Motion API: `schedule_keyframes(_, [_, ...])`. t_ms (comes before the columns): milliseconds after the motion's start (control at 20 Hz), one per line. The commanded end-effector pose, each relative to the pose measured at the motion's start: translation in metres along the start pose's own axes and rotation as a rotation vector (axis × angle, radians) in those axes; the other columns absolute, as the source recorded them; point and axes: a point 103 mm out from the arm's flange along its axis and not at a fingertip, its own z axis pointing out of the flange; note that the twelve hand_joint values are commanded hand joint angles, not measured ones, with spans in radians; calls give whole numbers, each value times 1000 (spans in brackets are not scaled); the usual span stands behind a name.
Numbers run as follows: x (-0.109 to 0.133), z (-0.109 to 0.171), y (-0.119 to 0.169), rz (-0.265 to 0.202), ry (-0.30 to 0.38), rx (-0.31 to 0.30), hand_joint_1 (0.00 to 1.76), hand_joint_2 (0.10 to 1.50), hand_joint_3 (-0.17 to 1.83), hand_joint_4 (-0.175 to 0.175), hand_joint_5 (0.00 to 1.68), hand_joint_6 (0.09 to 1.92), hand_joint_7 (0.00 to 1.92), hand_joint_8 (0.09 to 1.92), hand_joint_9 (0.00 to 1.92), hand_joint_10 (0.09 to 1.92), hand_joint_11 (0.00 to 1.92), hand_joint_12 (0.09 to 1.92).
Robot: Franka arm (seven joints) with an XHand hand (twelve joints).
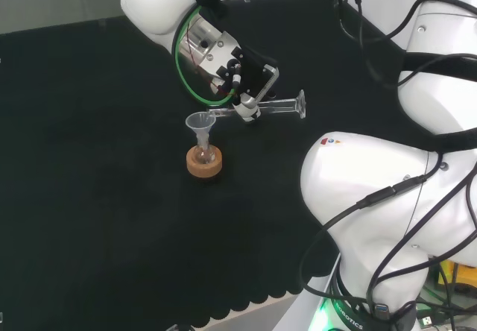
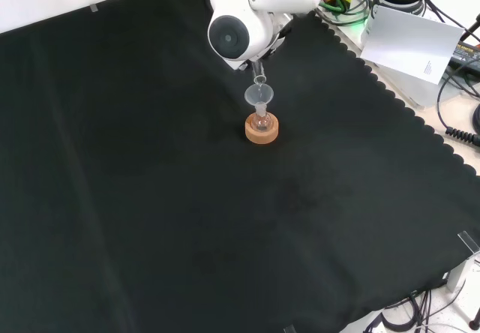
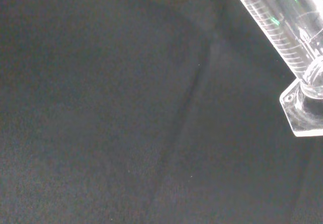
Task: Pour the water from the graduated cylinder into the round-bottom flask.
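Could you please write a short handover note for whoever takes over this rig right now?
Hand: shut on the graduated cylinder, holding it tipped about level in the head view, mouth towards the funnel, base pointing away to the right.
Flask: the round-bottom flask sits in a cork ring on the black cloth, with the clear funnel standing in its neck.
Done: cylinder lifted, brought over and tilted, its mouth at the funnel's rim.
Unclear: whether water is flowing, or how much has reached the flask.
Left: finish the pour, bring the cylinder upright and set it down.
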Motion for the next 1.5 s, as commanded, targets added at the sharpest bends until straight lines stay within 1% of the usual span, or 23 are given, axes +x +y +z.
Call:
schedule_keyframes(50, [1,-2,0,9,-15,4,1253,1049,-12,40,1138,814,1157,694,1454,87,1247,731])
schedule_keyframes(300, [2,-5,0,16,-32,14,1253,1049,-12,40,1139,813,1157,693,1455,87,1247,730])
schedule_keyframes(450, [-4,-2,0,16,-32,18,1253,1049,-12,40,1139,812,1157,692,1455,87,1248,729])
schedule_keyframes(650, [-1,-3,-1,26,-51,24,1254,1049,-12,40,1140,812,1158,692,1455,87,1248,729])
schedule_keyframes(800, [1,-5,-2,28,-50,26,1253,1049,-12,40,1140,811,1158,691,1455,87,1248,728])
schedule_keyframes(950, [-5,-2,-2,24,-41,21,1253,1049,-11,40,1139,811,1158,691,1455,87,1248,728])
schedule_keyframes(1350, [-6,-2,-1,22,-42,21,1253,1048,-11,41,1139,811,1159,690,1456,87,1250,726])
schedule_keyframes(1450, [-6,-1,-1,16,-26,7,1253,1048,-11,41,1139,811,1159,689,1456,87,1250,725])
schedule_keyframes(1500, [-5,-1,0,10,-6,-5,1253,1048,-11,41,1139,811,1159,689,1456,87,1250,725])
